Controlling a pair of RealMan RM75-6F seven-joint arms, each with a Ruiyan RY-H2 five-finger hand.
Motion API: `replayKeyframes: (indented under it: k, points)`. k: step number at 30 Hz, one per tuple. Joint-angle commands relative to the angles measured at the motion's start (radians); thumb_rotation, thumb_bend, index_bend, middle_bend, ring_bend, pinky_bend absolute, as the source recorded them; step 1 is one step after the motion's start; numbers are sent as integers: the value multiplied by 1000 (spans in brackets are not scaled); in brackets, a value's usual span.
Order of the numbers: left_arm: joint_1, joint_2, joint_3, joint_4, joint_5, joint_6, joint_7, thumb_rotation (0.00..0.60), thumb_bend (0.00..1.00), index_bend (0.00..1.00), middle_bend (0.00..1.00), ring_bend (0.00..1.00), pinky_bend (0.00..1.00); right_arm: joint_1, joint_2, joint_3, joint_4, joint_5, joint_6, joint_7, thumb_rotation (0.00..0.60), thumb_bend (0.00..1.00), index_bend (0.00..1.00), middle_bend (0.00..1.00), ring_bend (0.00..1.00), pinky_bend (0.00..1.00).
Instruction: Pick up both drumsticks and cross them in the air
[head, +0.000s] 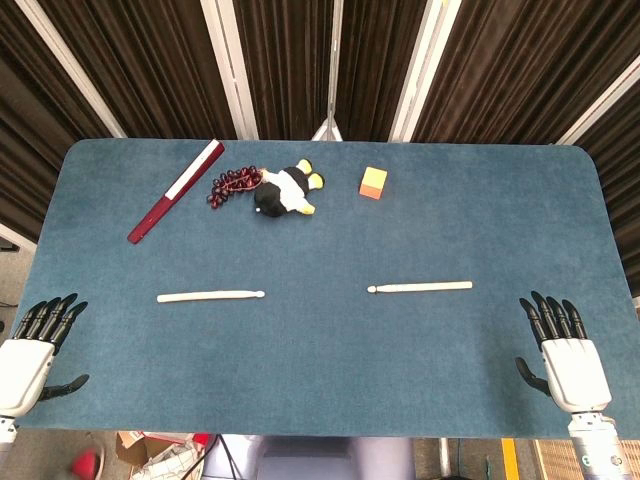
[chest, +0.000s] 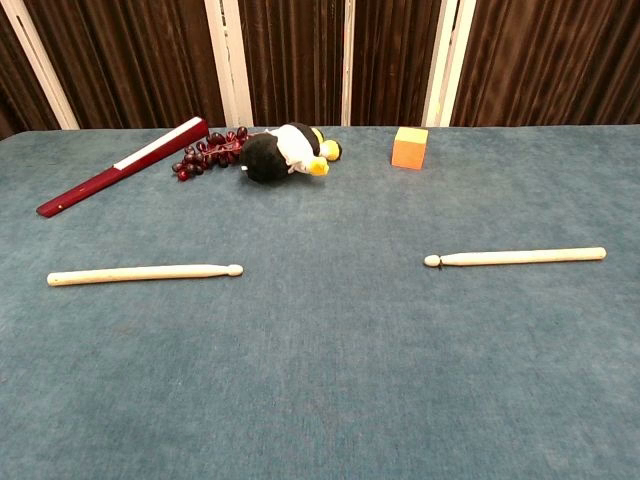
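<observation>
Both hands sit at the counter's (head: 330, 400) near edge, palms down, fingers spread and holding nothing: the left hand (head: 30, 345) at the near left corner, the right hand (head: 562, 352) at the near right corner. Neither shows in the chest view. Ahead of the left hand and toward the middle lies the left drumstick (head: 210, 296), flat, tip pointing right, apart from the hand. Further right lies the right drumstick (head: 420, 287), flat, tip pointing left, ahead of the right hand and apart from it. Along the far edge, left to right: a red fan (head: 176, 191), dark red grapes, a penguin toy (head: 285, 190), an orange block (head: 373, 183).
</observation>
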Motion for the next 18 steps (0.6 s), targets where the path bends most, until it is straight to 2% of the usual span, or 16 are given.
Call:
replayKeyframes:
  k: [1,18]
  points:
    - [1,0,0,1,0,1,-1,600,46,0,0,0,0,1,0,-1,0,-3,0,0,600,330,0,0,0,0]
    - [0,2,1,-1,-5,-6,-2,600,46,0,0,0,0,2,2,-6,-2,-7,-6,4,600,330,0,0,0,0]
